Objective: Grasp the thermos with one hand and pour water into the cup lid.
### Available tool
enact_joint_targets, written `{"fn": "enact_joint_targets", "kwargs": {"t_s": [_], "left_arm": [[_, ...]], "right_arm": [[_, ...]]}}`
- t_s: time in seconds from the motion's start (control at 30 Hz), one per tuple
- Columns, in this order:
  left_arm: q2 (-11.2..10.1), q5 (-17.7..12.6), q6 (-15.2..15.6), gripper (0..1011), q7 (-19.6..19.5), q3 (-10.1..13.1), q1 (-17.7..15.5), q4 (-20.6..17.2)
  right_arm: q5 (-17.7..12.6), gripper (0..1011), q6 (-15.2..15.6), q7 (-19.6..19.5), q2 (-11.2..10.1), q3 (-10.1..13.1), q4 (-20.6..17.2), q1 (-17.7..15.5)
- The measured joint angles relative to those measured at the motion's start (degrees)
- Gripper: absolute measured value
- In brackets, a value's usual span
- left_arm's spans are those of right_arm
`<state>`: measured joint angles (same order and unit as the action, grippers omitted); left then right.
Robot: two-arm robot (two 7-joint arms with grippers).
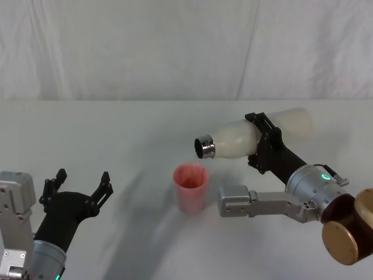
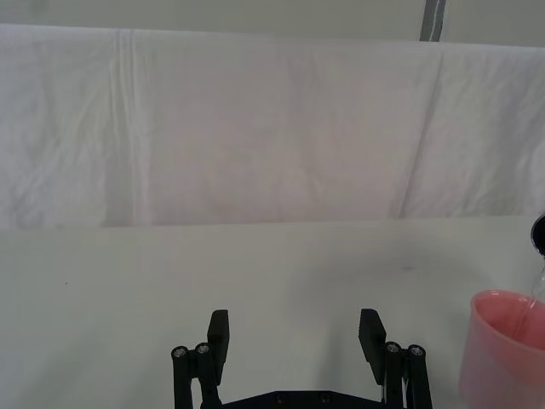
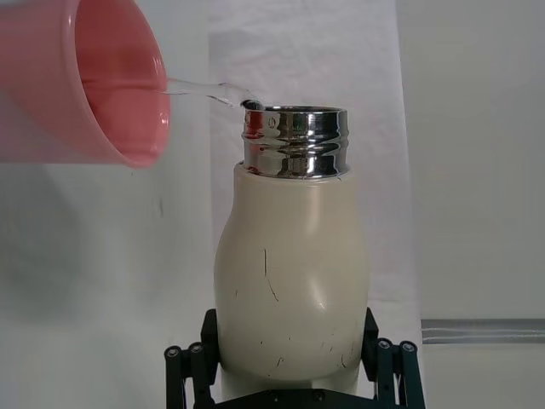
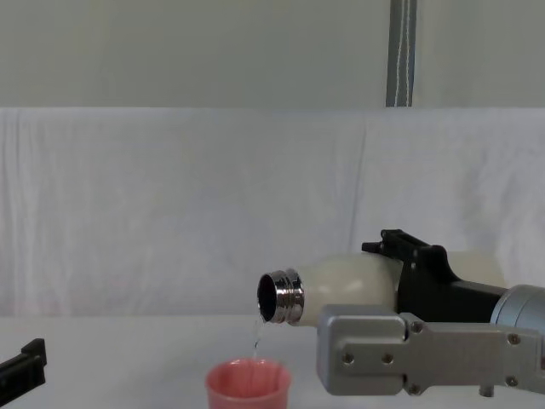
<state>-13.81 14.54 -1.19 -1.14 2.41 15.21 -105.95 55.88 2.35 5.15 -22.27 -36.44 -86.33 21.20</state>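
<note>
A white table [image 1: 116, 128] stands before a creased white cloth backdrop [image 4: 170, 204].

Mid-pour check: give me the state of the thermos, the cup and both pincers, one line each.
thermos: uncapped, tipped nearly level, neck over the cup, thin stream running out.
cup: upright on the table, catching the stream.
right pincer: shut on the thermos body.
left pincer: open, holding nothing, low at the left, apart from the cup.

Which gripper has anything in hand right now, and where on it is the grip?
The right gripper holds the thermos around its mid-body, tipped over the cup lid. The left gripper is open, holding nothing.
</note>
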Motion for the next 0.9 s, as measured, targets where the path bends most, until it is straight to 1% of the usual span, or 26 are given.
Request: {"fn": "enact_joint_targets", "kwargs": {"t_s": [0.5, 0.9], "left_arm": [[0.0, 0.0, 0.0, 1001, 0.0, 0.0, 0.0, 0.0], [0.0, 0.0, 0.0, 1001, 0.0, 0.0, 0.0, 0.0]], "right_arm": [[-1.2, 961, 0.2, -0.3, 0.1, 0.8, -0.6, -0.8], [-5.1, 961, -0.3, -0.2, 1.7, 2.1, -2.6, -3.5]]}}
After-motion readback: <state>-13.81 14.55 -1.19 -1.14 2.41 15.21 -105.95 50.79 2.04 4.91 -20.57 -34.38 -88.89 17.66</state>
